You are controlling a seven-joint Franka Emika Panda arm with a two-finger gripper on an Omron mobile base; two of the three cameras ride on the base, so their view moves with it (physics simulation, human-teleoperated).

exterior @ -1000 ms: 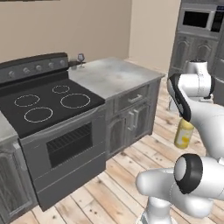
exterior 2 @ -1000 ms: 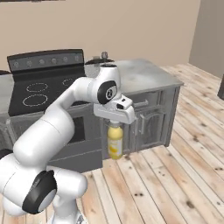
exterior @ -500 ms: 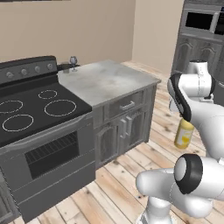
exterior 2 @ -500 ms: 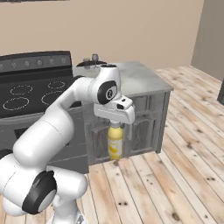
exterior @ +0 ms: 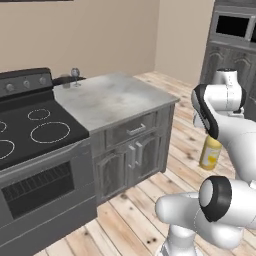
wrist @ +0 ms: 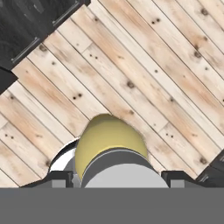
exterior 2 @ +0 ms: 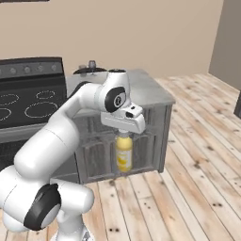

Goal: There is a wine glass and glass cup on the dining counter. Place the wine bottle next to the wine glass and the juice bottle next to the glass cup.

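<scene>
Yellow juice bottle gripped at the neck by tool, hanging upright over wood floor. Beside table. Wine glass at table's far corner.

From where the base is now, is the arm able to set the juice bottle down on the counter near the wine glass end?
Probably not yet. The hand holds the juice bottle low over the floor, off the counter's near corner; the wine glass stands at the far back edge by the stove. Nothing blocks the way.
</scene>
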